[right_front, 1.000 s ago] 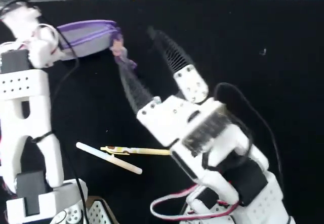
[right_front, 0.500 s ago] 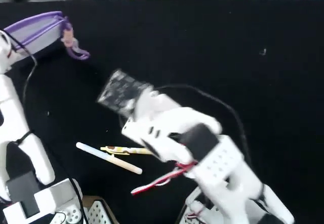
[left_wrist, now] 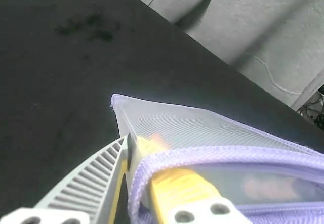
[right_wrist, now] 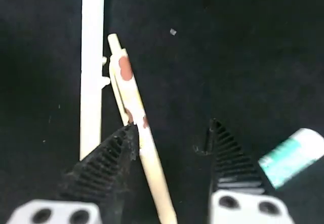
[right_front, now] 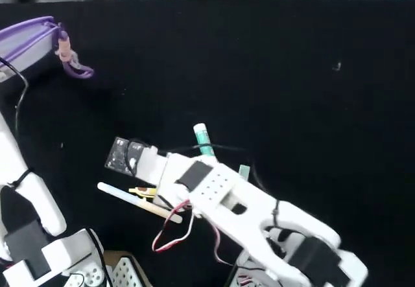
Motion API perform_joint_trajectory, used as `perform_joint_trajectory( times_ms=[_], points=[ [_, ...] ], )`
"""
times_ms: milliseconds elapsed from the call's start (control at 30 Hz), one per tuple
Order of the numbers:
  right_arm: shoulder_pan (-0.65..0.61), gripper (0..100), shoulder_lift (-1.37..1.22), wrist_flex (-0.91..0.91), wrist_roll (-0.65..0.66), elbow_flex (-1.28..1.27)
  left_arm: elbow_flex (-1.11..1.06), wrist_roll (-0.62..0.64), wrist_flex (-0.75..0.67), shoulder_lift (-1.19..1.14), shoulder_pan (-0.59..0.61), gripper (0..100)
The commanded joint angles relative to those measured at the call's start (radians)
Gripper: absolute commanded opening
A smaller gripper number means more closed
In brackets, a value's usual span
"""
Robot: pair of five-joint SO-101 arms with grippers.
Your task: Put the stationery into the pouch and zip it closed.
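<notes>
My left gripper (left_wrist: 136,183) is shut on the edge of a clear pouch (left_wrist: 202,133) with a purple zip, held up at the table's far left corner (right_front: 29,37). A yellow pen with red marks (right_wrist: 136,133) and a white pen (right_wrist: 92,67) lie side by side near the front left (right_front: 139,196). My right gripper (right_wrist: 172,129) hangs open just over them, the yellow pen running between its fingers close to one fingertip (right_wrist: 126,138). A green-and-white stick (right_wrist: 291,155) (right_front: 203,138) lies beside the other finger, by the right arm.
The black table (right_front: 311,92) stretches wide to the right and back. The right arm's white body (right_front: 246,216) slants across the front middle. The left arm's base (right_front: 39,248) stands at the front left corner. A purple zip pull (right_front: 78,70) dangles from the pouch.
The right arm has come almost straight down to sit over the two pens, uncovering the green-and-white stick. The left arm has carried the pouch farther left.
</notes>
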State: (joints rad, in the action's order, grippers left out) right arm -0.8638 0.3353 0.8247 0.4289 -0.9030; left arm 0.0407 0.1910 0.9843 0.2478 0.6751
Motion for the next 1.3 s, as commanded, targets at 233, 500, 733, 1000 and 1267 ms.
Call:
perform_joint_trajectory(
  times_ms=[233, 500, 733, 1000, 1267],
  points=[
    [-0.049, 20.5, -0.211, 0.028, 0.008, 0.165, 0.018, 0.008, -0.026, 0.009, 0.004, 3],
    [-0.011, 20.3, -0.427, 0.167, 0.069, 0.371, 0.016, 0.008, -0.021, 0.017, 0.002, 3],
    [0.071, 1.5, -0.651, 0.285, 0.083, 0.588, 0.015, 0.008, -0.021, 0.017, 0.001, 3],
    [0.137, 3.1, -0.492, 0.305, 0.083, 0.595, 0.021, 0.008, 0.009, 0.017, -0.079, 3],
    [0.334, 1.1, -0.153, 0.339, 0.089, 0.602, 0.159, 0.002, 0.172, 0.008, -0.197, 3]
  ],
)
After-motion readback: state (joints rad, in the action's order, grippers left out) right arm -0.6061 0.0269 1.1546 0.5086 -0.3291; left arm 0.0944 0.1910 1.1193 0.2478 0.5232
